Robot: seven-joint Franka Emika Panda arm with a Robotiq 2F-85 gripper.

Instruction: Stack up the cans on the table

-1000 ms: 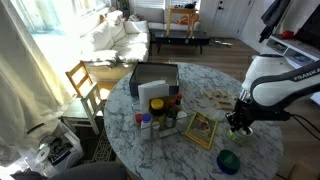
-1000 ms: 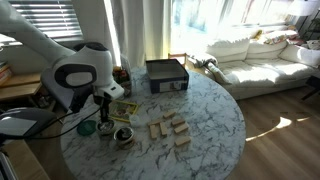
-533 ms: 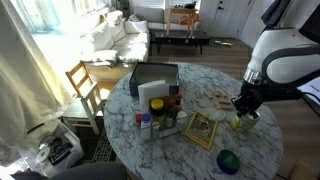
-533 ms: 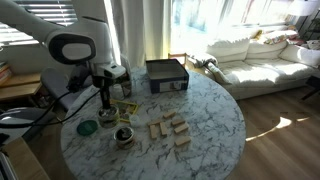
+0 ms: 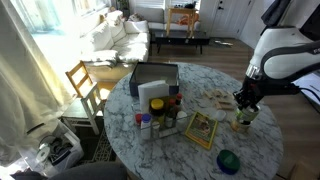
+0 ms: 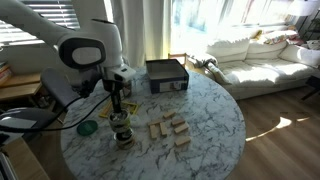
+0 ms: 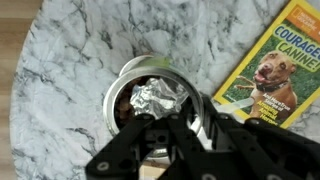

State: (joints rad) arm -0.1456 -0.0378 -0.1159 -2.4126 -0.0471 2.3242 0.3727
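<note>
Gripper (image 7: 165, 125) holding can (image 7: 150, 97) above table (image 7: 70, 50); book (image 7: 265, 70) cropped.

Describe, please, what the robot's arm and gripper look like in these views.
The arm is glossy white, built of rounded segments with dark grey joint caps. The gripper is all black, with angular linkage fingers in the wrist view. Dark cables hang beside the arm in an exterior view.
</note>
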